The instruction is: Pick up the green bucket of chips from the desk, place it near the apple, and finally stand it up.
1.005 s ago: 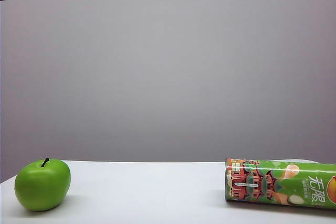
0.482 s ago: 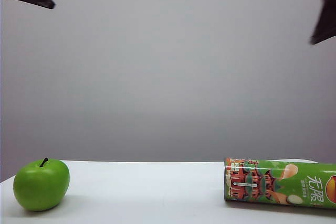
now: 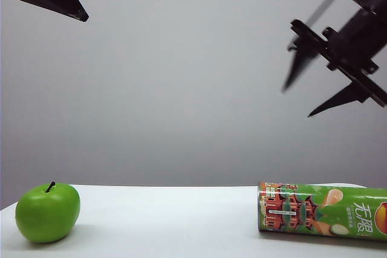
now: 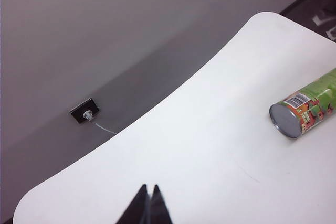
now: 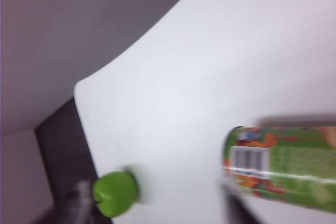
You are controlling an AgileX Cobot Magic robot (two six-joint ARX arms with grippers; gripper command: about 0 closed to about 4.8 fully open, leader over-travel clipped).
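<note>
The green bucket of chips [image 3: 323, 211] lies on its side at the right of the white desk [image 3: 169, 225], silver base toward the middle. The green apple [image 3: 47, 212] sits at the desk's left end. My left gripper [image 3: 81, 16] hangs shut and empty high above the apple's side. High over the can, my right gripper [image 3: 300, 101] is open and holds nothing. In the left wrist view the shut gripper [image 4: 148, 188] points at bare desk, the can [image 4: 310, 103] far off. The blurred right wrist view shows the can [image 5: 283, 169], the apple [image 5: 115, 193] and the open gripper [image 5: 155, 195].
A plain grey wall stands behind the desk. A small dark wall socket [image 4: 84, 111] with a thin cable sits low on that wall. The desk's rounded edge [image 4: 173, 93] curves past it, with dark floor [image 5: 58, 145] beyond the apple's end.
Both arms have come down into view from the top corners. The right gripper has opened its fingers. The can and the apple have stayed put.
</note>
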